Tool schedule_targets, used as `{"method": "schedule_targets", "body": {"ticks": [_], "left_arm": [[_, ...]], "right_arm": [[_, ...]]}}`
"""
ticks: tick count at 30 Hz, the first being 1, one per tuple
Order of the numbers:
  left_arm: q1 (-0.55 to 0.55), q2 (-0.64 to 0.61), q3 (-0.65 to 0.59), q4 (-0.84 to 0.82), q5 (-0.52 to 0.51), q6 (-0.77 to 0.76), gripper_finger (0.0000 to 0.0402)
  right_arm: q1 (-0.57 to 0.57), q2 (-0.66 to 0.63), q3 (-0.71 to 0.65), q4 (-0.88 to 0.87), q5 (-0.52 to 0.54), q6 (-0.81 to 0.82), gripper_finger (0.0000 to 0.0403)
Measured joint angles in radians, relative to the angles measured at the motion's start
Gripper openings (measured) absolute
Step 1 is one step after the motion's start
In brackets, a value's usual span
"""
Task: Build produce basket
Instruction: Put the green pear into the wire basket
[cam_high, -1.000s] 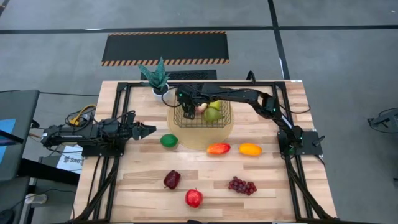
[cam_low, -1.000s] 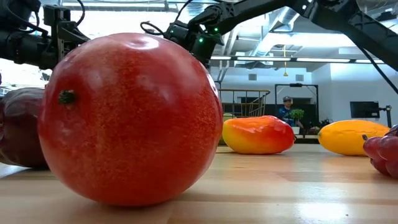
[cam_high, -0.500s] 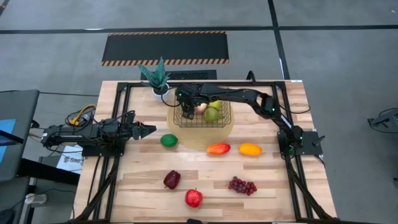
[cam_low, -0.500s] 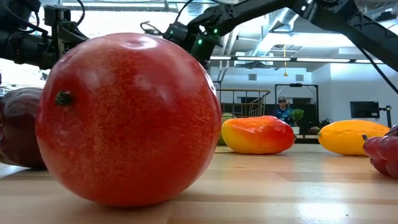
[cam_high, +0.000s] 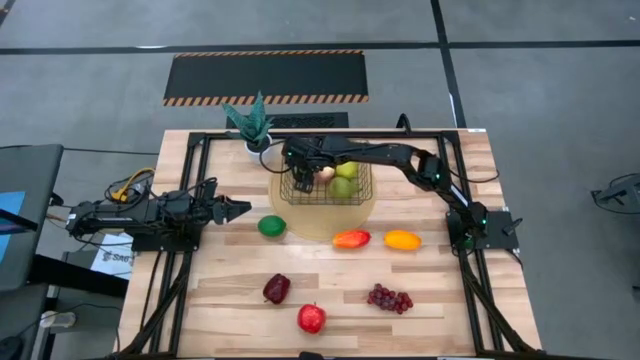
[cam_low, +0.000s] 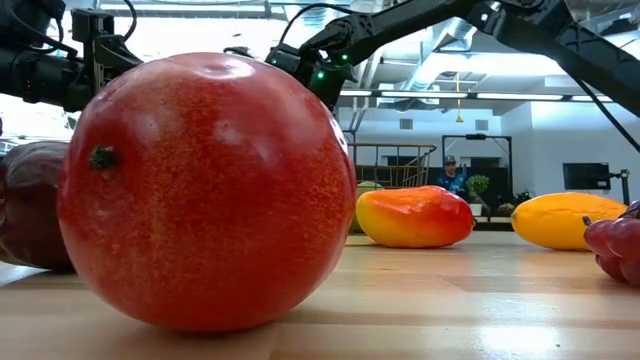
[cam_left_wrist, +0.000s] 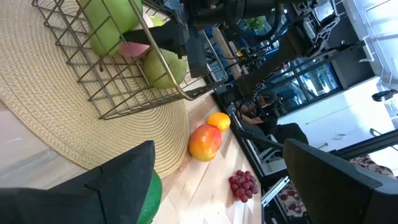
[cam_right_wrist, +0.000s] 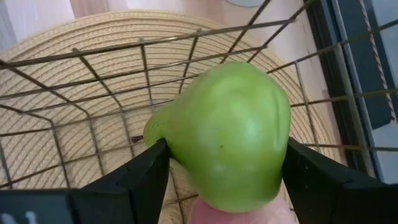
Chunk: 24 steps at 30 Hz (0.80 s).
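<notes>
The gold wire basket (cam_high: 330, 200) stands on a round woven mat (cam_high: 335, 225) at the table's far middle, with a peach (cam_high: 326, 173) and green fruits (cam_high: 345, 184) in it. My right gripper (cam_high: 303, 170) reaches down into the basket's left part, shut on a green pear (cam_right_wrist: 227, 130). My left gripper (cam_high: 240, 210) waits open, well above the table left of the green lime (cam_high: 271, 226). The mango (cam_high: 351, 239), the yellow-orange fruit (cam_high: 402, 240), the dark red fruit (cam_high: 276, 288), the red apple (cam_high: 312, 319) and the grapes (cam_high: 390, 298) lie on the table. My right gripper has the green pear's broad body (cam_right_wrist: 273, 155) pinched between its two fingers (cam_right_wrist: 143, 177), one on either side. It comes from above, pointing down into the basket (cam_right_wrist: 112, 87). The pear's narrow end (cam_right_wrist: 152, 130) points sideways. The pear hides whether it rests on the basket's floor.
A spiky potted plant (cam_high: 252, 125) stands just left of the basket's far corner. Dark frame rails (cam_high: 190, 190) run along the table's sides. In the low view the red apple (cam_low: 205, 190) fills the foreground. Bare wood lies between the fruits in the near half.
My right arm has held almost still over the basket. The fruits on the table have stayed where they were.
</notes>
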<state>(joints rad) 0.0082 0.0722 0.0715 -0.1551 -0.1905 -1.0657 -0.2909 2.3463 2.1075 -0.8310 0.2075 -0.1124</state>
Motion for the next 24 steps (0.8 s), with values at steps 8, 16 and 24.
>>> {"method": "schedule_targets", "body": {"ticks": [8, 16, 24], "left_arm": [[0.000, 0.000, 0.000, 0.000, 0.000, 0.000, 0.0341], [0.000, 0.000, 0.000, 0.000, 0.000, -0.002, 0.0341], [0.000, 0.000, 0.000, 0.002, 0.000, -0.002, 0.0341]], "right_arm": [[0.000, 0.000, 0.000, 0.008, -0.004, -0.027, 0.0282], [0.000, 0.000, 0.000, 0.005, -0.011, -0.047, 0.0282], [0.000, 0.000, 0.000, 0.004, -0.027, -0.046, 0.0282]]}}
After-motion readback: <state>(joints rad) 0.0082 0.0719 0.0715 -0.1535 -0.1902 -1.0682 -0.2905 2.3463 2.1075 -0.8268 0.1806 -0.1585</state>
